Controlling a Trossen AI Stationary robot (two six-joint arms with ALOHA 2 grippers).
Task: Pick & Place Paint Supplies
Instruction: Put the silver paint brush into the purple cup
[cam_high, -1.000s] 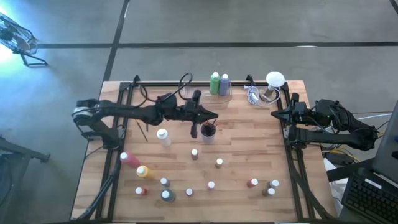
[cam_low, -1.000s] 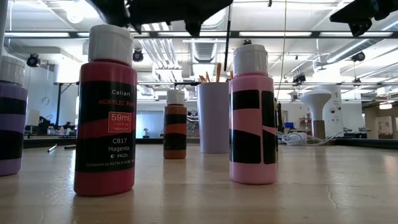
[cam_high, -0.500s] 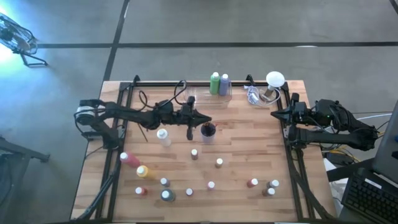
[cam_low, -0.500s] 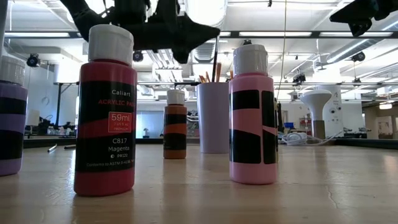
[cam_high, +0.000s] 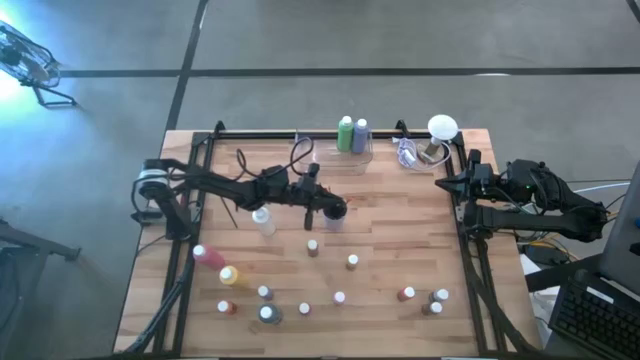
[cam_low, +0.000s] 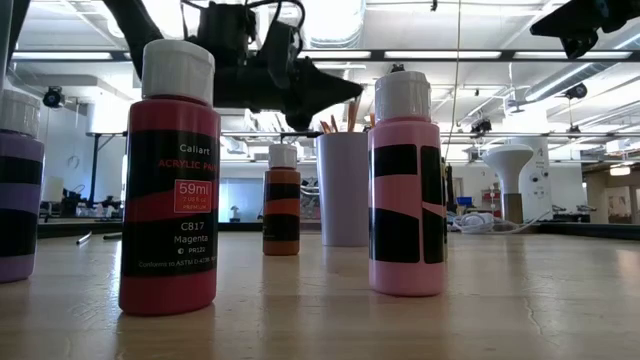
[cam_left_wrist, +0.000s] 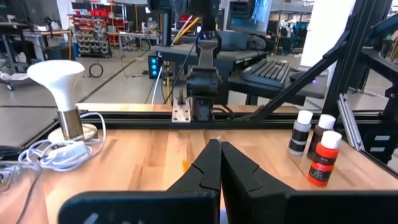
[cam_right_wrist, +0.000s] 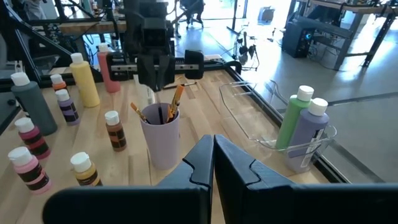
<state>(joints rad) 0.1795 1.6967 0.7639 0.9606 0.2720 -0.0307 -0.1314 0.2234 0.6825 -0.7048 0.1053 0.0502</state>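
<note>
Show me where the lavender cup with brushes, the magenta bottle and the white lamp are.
lavender cup (cam_right_wrist: 160, 140): right wrist view, on its front wall.
magenta bottle (cam_low: 170, 200): low view, on its label.
white lamp (cam_left_wrist: 57, 73): left wrist view, on its round shade.

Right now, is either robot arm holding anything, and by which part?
Nothing is held. The left gripper hangs shut above the cup of brushes, with nothing between its fingers. The right gripper waits shut and empty at the table's side.

High view looks straight down on whole table (cam_high: 400, 240); low view sits at tabletop level, close to bottles; both wrist views face across it, all but the left wrist view sharing the lavender cup (cam_right_wrist: 160, 138).
</note>
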